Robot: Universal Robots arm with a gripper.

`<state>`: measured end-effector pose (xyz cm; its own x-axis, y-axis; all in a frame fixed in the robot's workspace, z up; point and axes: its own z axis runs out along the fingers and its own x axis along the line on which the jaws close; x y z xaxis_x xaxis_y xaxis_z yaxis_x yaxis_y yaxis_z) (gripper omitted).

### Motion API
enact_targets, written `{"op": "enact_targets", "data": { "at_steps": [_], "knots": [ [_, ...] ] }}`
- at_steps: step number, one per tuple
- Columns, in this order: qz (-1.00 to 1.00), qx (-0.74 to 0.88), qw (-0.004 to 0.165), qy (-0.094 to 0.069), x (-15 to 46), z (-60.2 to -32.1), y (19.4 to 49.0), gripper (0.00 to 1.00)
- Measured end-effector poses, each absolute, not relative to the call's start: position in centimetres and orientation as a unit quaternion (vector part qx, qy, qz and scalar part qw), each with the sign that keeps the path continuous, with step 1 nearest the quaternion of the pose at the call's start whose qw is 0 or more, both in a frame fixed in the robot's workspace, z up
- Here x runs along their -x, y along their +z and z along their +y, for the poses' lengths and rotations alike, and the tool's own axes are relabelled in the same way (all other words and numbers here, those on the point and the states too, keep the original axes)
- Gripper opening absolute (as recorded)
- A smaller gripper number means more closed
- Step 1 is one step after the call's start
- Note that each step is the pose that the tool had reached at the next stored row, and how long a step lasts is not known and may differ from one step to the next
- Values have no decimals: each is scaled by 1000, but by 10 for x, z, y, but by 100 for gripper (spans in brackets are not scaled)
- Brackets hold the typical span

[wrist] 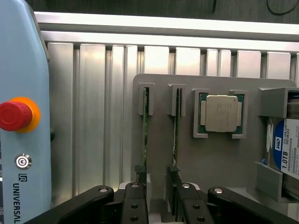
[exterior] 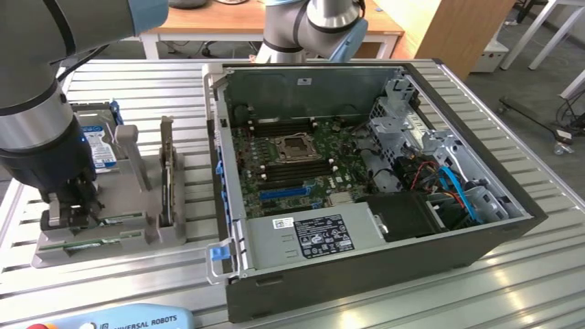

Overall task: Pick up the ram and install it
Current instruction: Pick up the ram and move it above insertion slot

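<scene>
My gripper [wrist: 158, 205] is partly open and holds nothing. It hangs low over the gray holder [wrist: 219, 158] on the metal table [wrist: 93, 116]. The ram [wrist: 176, 126] stands on its thin side in a slot near one edge of the holder, with a second green stick [wrist: 145, 126] just beside it. My fingers [wrist: 135, 205] are right at their ends. I cannot tell if they touch. The silver chip [wrist: 220, 113] sits next to the sticks, and the hard drive [wrist: 287, 149] is at the opposite edge.

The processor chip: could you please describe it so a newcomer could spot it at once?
On the exterior view's left, beside the open computer case, stands a grey parts holder. On it, between two thin green sticks on edge and the blue-labelled hard drive, the processor chip lies flat: square and silver.
</scene>
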<state>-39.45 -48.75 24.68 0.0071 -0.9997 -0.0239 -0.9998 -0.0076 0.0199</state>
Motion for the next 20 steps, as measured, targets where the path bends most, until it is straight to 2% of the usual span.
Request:
{"op": "enact_targets", "data": {
  "at_steps": [20],
  "knots": [
    [704,710,1,16,395,-494,241,31]
  ]
}}
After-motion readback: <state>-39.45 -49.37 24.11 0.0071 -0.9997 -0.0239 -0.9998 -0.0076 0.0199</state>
